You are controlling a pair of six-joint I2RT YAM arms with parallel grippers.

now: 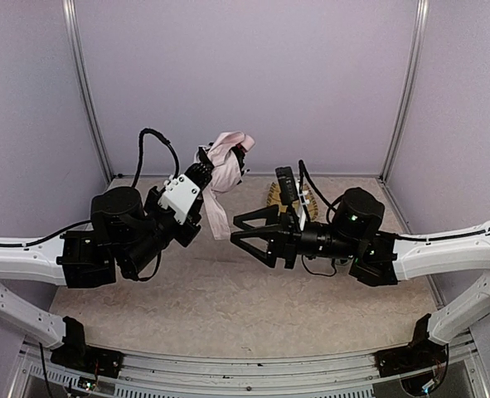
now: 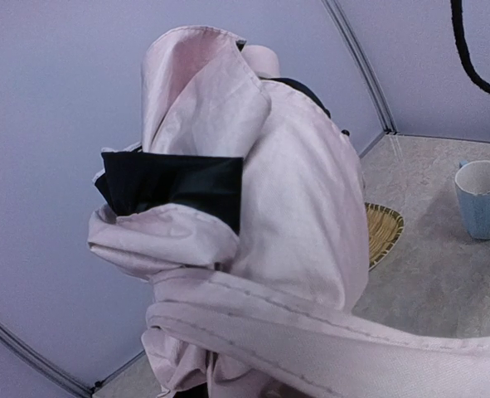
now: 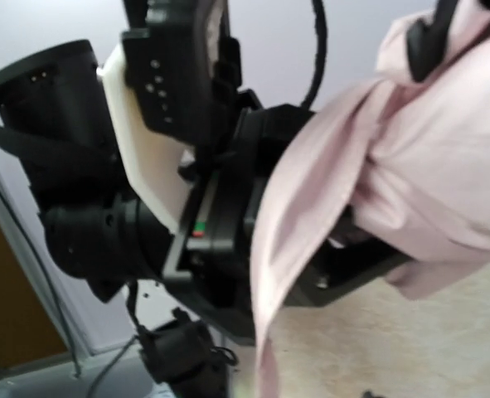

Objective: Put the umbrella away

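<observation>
The left fingers [image 1: 204,157] are closed narrow on the umbrella [image 1: 226,162], holding it up above the desk [image 1: 186,290]. Pale-pink fabric bunches around and beyond their tips, with a dark fold of lining showing in the left wrist view. A loose flap of the fabric hangs down from the bundle below these fingers. Its lower end lies just off the tips of the right fingers [image 1: 251,217].

The right fingers stand wide apart with nothing between them. They point toward the left arm and sit lower than the bundle. In the right wrist view the left wrist [image 3: 186,166] and its black housing fill the space ahead, with the pink flap draped across it.

Behind the right fingers, partly hidden by that arm, a woven tray [image 2: 384,230] lies on the desk. A pale-blue mug [image 2: 480,197] stands upright further along from the tray, well apart from the left fingers.
</observation>
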